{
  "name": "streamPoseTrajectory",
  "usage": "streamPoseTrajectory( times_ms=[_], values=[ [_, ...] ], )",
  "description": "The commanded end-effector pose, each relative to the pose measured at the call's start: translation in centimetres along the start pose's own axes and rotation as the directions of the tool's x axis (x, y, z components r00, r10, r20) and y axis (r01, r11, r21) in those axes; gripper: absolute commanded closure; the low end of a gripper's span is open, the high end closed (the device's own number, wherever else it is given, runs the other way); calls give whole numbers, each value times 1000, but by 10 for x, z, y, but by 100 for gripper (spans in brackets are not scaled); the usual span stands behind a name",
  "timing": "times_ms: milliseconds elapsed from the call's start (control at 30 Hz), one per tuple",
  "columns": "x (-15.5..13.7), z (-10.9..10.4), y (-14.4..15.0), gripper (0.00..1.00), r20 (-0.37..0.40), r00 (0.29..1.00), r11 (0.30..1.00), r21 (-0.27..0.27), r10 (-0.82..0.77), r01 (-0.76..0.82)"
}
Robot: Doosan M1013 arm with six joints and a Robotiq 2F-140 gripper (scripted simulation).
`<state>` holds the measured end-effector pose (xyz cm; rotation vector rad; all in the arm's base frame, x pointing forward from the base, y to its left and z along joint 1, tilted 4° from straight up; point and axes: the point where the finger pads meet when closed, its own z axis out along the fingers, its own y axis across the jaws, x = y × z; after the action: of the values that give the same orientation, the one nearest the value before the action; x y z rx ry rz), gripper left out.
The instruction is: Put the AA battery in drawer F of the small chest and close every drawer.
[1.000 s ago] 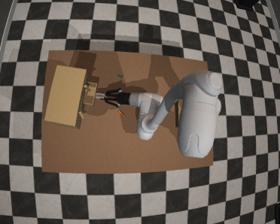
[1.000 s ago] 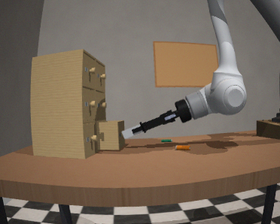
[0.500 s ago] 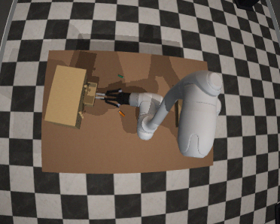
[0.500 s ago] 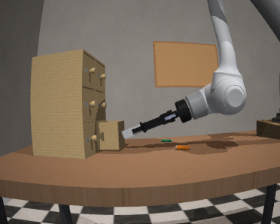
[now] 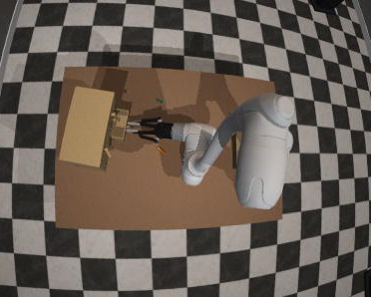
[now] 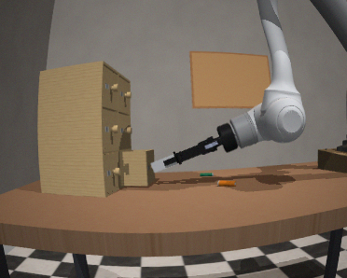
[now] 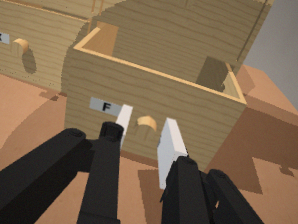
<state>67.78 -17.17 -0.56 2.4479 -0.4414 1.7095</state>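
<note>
The small wooden chest [image 5: 87,127] [image 6: 70,131] stands upright at the table's left. Its drawer F [image 5: 120,120] [image 6: 137,169] [image 7: 165,92] is the lower drawer pulled out partway; the part of its inside that shows holds nothing. My gripper [image 5: 129,127] [image 6: 156,166] [image 7: 145,126] is open by a small gap. Its fingertips stand on either side of the drawer's round knob [image 7: 146,123], with space on both sides. An orange cylinder [image 5: 161,150] [image 6: 226,183] and a smaller green cylinder [image 5: 160,101] [image 6: 206,174] lie on the table; I cannot read which is the AA battery.
The neighbouring lower drawer's knob [image 7: 20,46] sticks out at the left of the wrist view. The chest's other drawers look shut. The orange cylinder and the green one lie on opposite sides of the gripper in the top view. The arm's base stands at the table's far right.
</note>
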Motion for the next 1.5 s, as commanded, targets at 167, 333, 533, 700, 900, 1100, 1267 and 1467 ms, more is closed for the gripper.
streamPoseTrajectory(
  times_ms=[167,333,533,700,900,1100,1267,1467],
  values=[
    [-5,-14,0,80,0,1000,1000,0,0,0],
    [-13,-37,0,80,0,1000,1000,0,0,0],
    [-17,-47,0,80,0,1000,1000,0,0,0],
    [-15,-48,0,80,0,1000,1000,0,0,0],
    [9,-74,0,80,0,1000,1000,0,0,0],
    [40,-106,0,80,0,1000,1000,0,0,0],
    [57,-123,0,80,0,1000,1000,0,0,0],
    [63,-129,0,80,0,1000,1000,0,0,0]
  ],
)
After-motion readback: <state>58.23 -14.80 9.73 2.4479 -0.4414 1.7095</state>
